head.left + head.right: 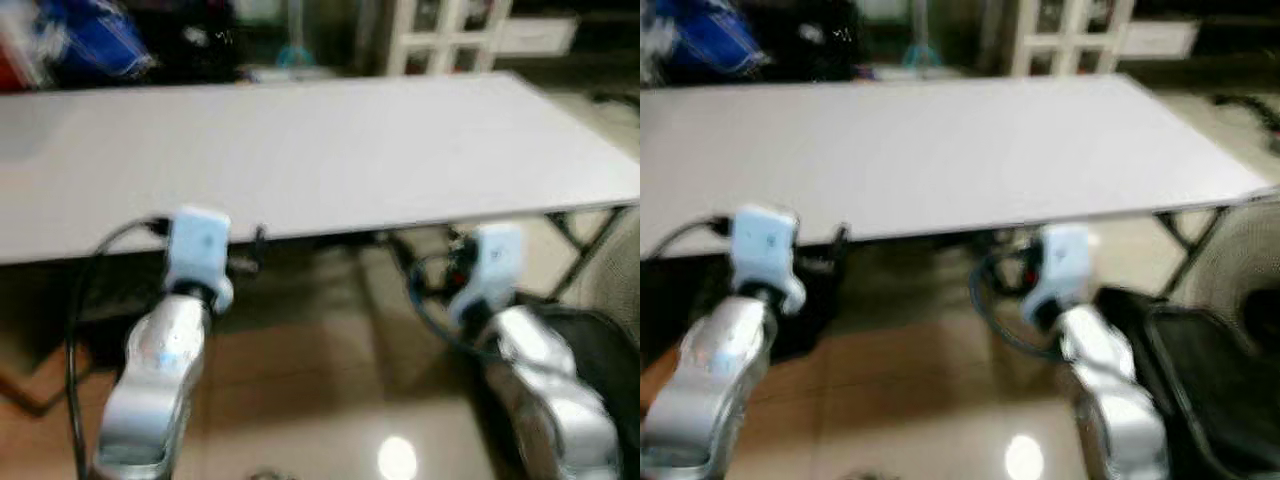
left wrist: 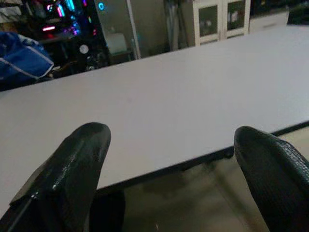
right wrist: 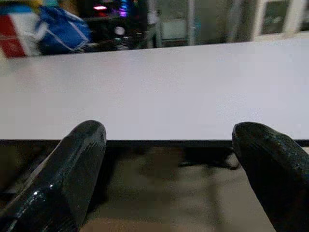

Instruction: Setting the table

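Observation:
A long bare white table (image 1: 330, 150) stretches across in front of me, with nothing standing on it. Both silver arms are raised just short of its near edge, the left arm (image 1: 165, 350) on the left and the right arm (image 1: 530, 360) on the right. In the left wrist view my left gripper (image 2: 171, 145) is open, its two black fingers (image 2: 72, 169) spread wide with nothing between them, pointing over the table edge. My right gripper (image 3: 169, 140) is open too and holds nothing, level with the table's edge.
Behind the table are a blue bag (image 1: 90, 40) at the far left and a white cabinet (image 1: 450, 35) at the far right. A black chair (image 1: 1200, 370) stands close on my right. Shiny tiled floor (image 1: 330, 400) lies below; the table's folding legs (image 1: 580, 240) show at the right.

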